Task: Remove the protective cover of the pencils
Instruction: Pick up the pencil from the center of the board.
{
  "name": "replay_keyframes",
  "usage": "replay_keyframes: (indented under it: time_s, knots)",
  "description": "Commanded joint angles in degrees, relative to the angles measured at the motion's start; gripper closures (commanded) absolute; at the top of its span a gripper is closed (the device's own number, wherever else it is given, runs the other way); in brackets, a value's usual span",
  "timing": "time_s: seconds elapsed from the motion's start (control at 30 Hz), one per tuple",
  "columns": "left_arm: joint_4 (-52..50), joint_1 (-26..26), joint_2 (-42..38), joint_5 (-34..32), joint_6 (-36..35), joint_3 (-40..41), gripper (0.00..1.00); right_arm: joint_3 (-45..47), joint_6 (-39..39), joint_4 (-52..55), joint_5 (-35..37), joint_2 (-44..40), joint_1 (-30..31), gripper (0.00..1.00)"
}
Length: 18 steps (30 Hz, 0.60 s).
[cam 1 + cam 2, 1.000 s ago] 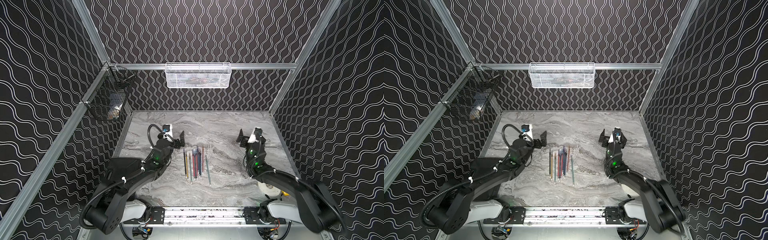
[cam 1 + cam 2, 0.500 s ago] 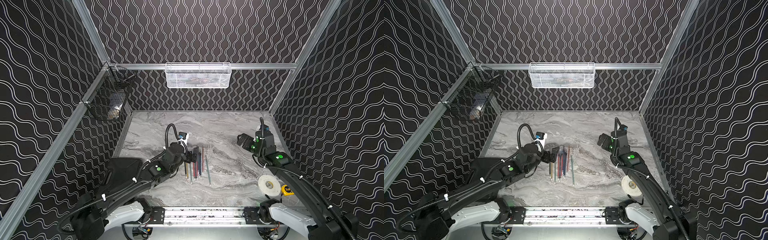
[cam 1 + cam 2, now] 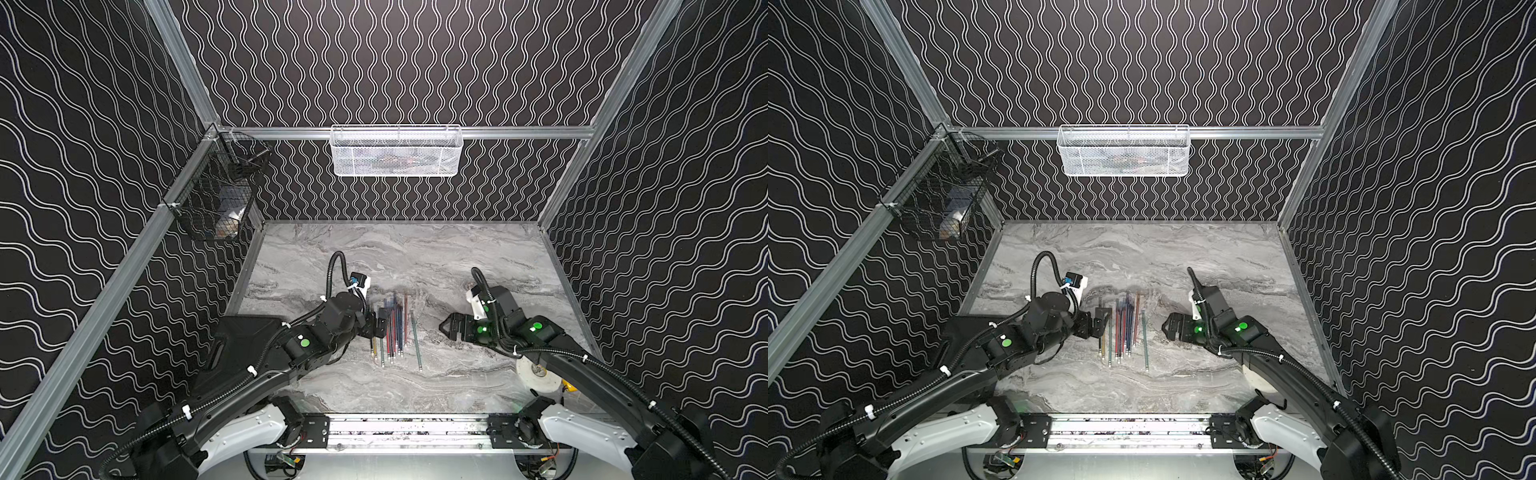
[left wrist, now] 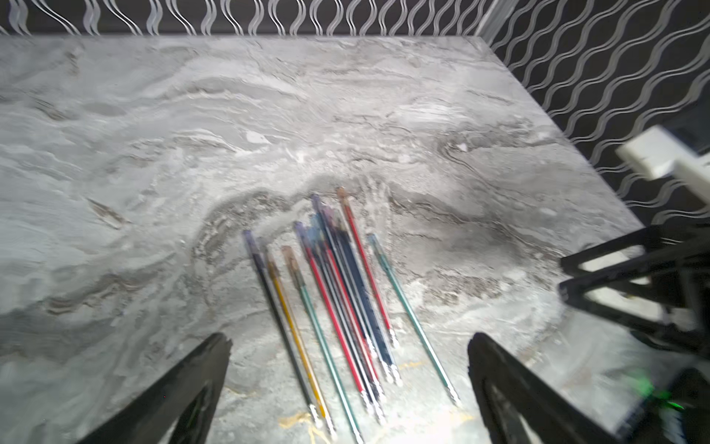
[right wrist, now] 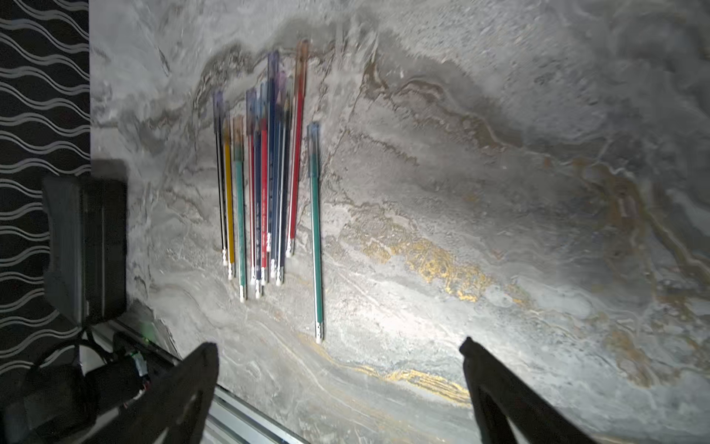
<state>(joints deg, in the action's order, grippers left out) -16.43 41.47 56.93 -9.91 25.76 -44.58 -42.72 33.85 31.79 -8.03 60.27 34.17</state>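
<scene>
While the pencils [image 3: 395, 328] lay flat on the table [image 3: 457, 257] just as they had a second before, in a loose row with one green pencil [image 3: 415, 343] slightly apart on the right arm's side, both arms had closed in on them. The left gripper [image 3: 380, 324], earlier held back from the row, now hung over the black and yellow pencils at its other edge. Its jaws were wide apart with nothing between them; whether a finger touched a pencil could not be told. The right gripper [image 3: 446, 328] had turned and moved in, and now pointed low at the row from near the green pencil, likewise spread wide and empty. Both wrist views were smeared, so the arms were probably in motion. This looked like the approach, perhaps one gripper to pin and one to pull, with no cover off yet. The clear caps [image 5: 302, 50] sat on the pencils' far ends, opposite the silvery tips, small and staggered. Mid-row the pencils crowded and overlapped, which would hamper a clean pinch; the green pencil looked freest. A white roll [image 3: 538, 374], half hidden under the right arm, lay well apart from the pencils. The white basket [image 3: 397, 151] and black basket [image 3: 216, 199] hung far beyond them, and none of these blocked the way.
</scene>
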Motion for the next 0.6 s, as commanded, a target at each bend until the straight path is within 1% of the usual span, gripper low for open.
replay_keyframes:
  time_s: [0.0, 0.07, 0.1, 0.13, 0.3, 0.43, 0.57]
  knots:
    - [-1.5, -0.3, 2.2, 7.5, 3.3, -3.8, 0.0, -1.4, 0.2, 2.1, 5.7, 1.9, 3.4, 0.04]
    - [-0.6, -0.3, 1.7, 9.9, 2.7, -4.4, 0.0, -2.5, 0.2, 2.5, 7.6, 4.0, 5.7, 0.05]
    - [0.0, -0.3, 0.9, 10.1, 2.2, -4.1, 0.0, -3.0, 0.3, 2.6, 8.4, 4.9, 6.6, 0.04]
    - [0.0, -0.3, -0.2, 10.0, 1.6, -3.9, 0.0, -3.7, 0.3, 2.7, 9.1, 6.1, 7.5, 0.01]
    - [-2.8, -0.2, -2.2, 11.0, -0.8, -4.0, 0.0, -6.3, -0.2, 2.4, 10.5, 9.3, 10.0, 0.01]
    - [-2.2, 0.3, 0.4, 15.7, 0.7, -1.7, 0.0, -7.0, 0.1, 3.2, 13.8, 7.7, 10.0, 0.01]
    - [-5.3, 2.8, 5.6, 14.6, 2.0, -2.8, 0.0, -5.4, 1.5, 3.4, 16.2, 4.5, 9.9, 0.01]
